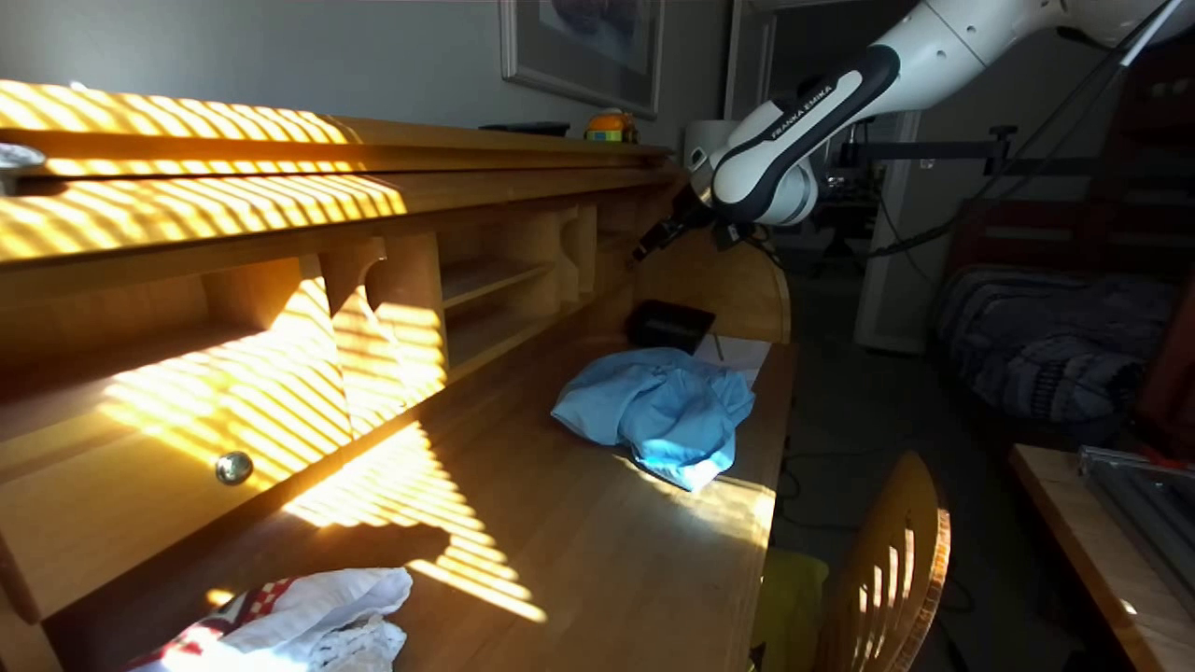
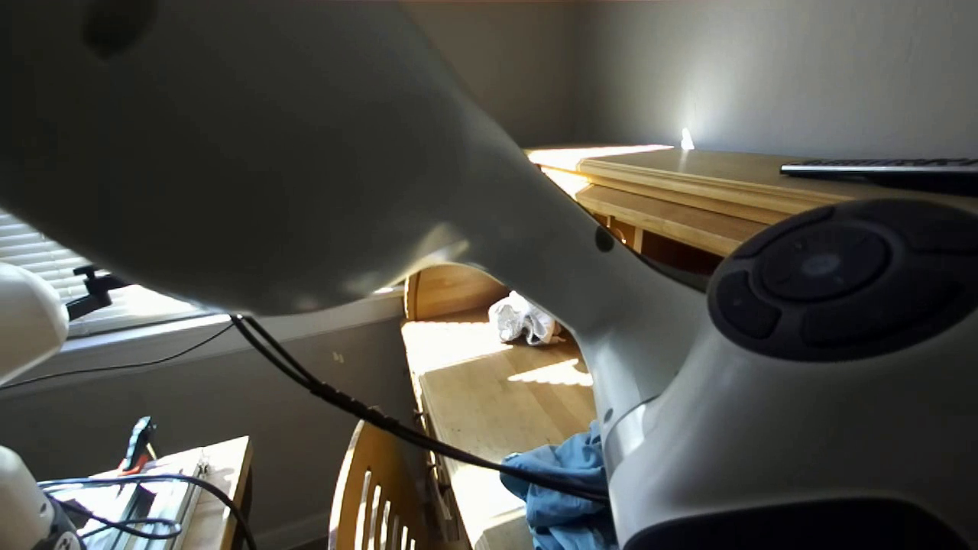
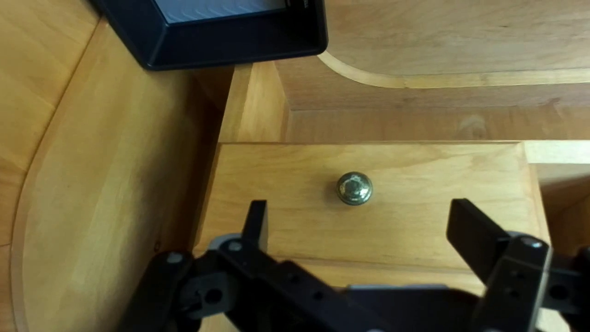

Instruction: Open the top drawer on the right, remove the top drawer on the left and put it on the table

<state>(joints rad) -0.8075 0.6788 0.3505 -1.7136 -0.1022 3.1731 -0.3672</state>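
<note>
1. The gripper [image 3: 359, 210] has its 2 black fingers [image 3: 474, 235] spread wide apart, as I see in the wrist view.
2. Between them in that view, clear of both, sits a round metal knob [image 3: 354, 188] on a light-wood drawer front [image 3: 415, 221].
3. Left of it in the same view is a curved side panel [image 3: 92, 207], and a black tray-like object [image 3: 235, 48] shows along the top edge.
4. In an exterior view the white Franka arm [image 1: 943, 47] slants down over the far end of the roll-top desk [image 1: 579, 560], with the gripper beside the pigeonholes [image 1: 495, 271].
5. Toward the near end of that row is drawer front number 2 [image 1: 112, 504], with its own metal knob [image 1: 233, 468] and slanting sunlight stripes; whether it is pulled out I can't tell.
6. A crumpled blue cloth [image 1: 653, 397] lies on the desk's writing surface, a white sheet of paper [image 1: 742, 353] just behind it.
7. Closer to the near end lies a white-and-red cloth [image 1: 317, 616].
8. A slatted wooden chair [image 1: 920, 560] stands along the desk's front edge.
9. A framed picture [image 1: 583, 51] hangs on the wall beyond.
</note>
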